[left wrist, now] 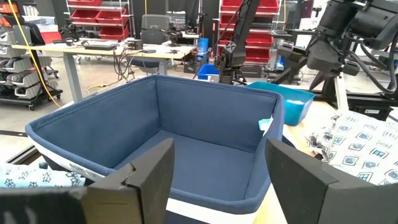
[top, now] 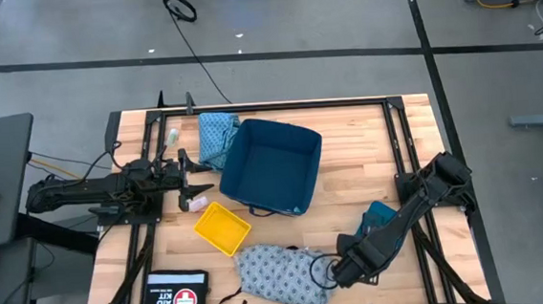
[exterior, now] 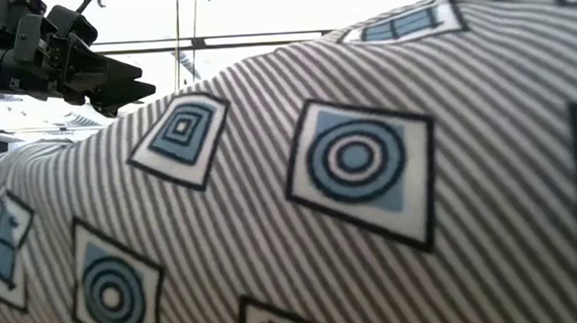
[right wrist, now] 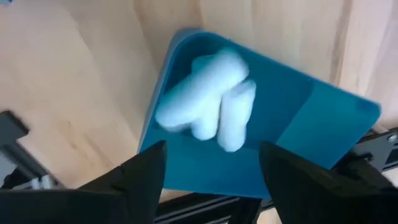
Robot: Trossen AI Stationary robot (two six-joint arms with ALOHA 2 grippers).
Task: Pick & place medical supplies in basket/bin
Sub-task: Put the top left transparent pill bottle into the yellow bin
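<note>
Right gripper (top: pixel 335 272) spread, beside grey-blue garment (top: pixel 278 277) near desk (top: pixel 350 180) front edge; white rolls (right wrist: pixel 208 102) probably sit in teal tray (right wrist: pixel 292 124). Left gripper (top: pixel 197 181) spread, facing navy bin (top: pixel 273 166).

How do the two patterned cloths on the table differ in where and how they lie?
The teal-blue cloth lies bunched at the table's far side, against the dark blue fabric bin. The grey-blue cloth lies spread wider at the near edge, beside the first aid kit, with a dark strap trailing from it. The grey-blue cloth looks larger. Both are soft, printed, and outside the bin.
</note>
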